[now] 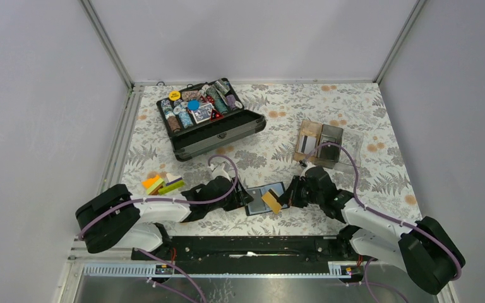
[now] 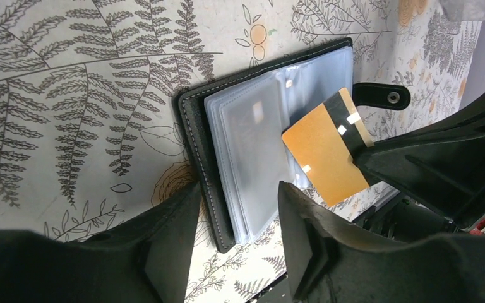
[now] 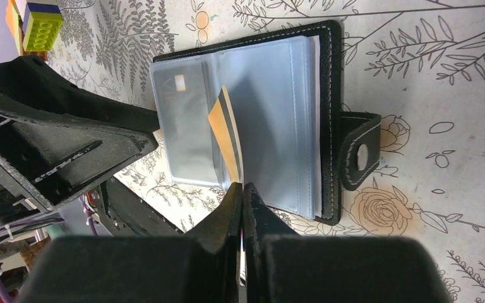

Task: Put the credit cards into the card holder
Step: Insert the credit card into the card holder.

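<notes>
The black card holder (image 1: 257, 201) lies open on the table, blue-grey pockets up; it also shows in the left wrist view (image 2: 252, 145) and the right wrist view (image 3: 278, 120). My right gripper (image 1: 288, 194) (image 3: 242, 189) is shut on an orange-tan credit card with a dark stripe (image 1: 271, 201) (image 2: 322, 154) (image 3: 225, 136). The card is tilted, with its free end over the holder's pockets. My left gripper (image 1: 243, 197) (image 2: 240, 189) is open, its fingers standing either side of the holder's near corner. Another card (image 1: 304, 144) lies in the clear tray (image 1: 355, 144).
A large black chip case (image 1: 211, 120) full of poker chips stands open at the back left. Coloured toy blocks (image 1: 162, 184) (image 3: 41, 25) sit just behind my left arm. The holder's snap strap (image 2: 382, 96) (image 3: 358, 151) sticks out sideways.
</notes>
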Controlling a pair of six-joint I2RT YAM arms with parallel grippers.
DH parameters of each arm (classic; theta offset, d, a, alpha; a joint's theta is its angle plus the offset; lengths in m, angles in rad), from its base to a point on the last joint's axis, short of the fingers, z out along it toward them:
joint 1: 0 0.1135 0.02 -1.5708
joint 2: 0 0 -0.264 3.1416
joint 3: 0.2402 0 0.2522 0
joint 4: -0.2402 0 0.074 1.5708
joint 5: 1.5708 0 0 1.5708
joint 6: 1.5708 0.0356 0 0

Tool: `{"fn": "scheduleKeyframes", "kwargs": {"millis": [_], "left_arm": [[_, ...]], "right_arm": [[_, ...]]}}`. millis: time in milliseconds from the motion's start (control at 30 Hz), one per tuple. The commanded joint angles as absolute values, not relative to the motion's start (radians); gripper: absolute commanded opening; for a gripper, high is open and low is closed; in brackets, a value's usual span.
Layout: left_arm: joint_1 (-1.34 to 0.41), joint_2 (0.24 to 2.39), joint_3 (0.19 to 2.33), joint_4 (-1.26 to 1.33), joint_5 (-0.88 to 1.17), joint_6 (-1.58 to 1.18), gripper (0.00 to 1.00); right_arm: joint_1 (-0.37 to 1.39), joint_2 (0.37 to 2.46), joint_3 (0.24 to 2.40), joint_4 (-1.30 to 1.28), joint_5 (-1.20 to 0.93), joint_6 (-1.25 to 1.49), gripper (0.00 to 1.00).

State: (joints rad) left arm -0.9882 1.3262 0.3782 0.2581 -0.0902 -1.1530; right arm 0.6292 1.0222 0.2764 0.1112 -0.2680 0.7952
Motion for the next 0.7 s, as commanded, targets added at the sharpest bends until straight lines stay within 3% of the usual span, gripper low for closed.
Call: {"fn": "scheduleKeyframes", "kwargs": {"millis": [0,233,667], "left_arm": [[-0.995,1.363,0.4,0.267,-0.089,-1.142,0.49],[-0.999,1.388,0.414,0.233,-0.104,-1.131,0.37],[-1.0,1.433,0.428,0.207,-0.113,-1.123,0.28]], "right_arm": [[0.653,1.047,0.26,0.132,-0.218,0.812,0.0],[0.671,1.089,0.257,0.184,-0.18,0.844,0.0],[0.703,1.129,0.234,0.261,-0.088,0.872,0.0]]}}
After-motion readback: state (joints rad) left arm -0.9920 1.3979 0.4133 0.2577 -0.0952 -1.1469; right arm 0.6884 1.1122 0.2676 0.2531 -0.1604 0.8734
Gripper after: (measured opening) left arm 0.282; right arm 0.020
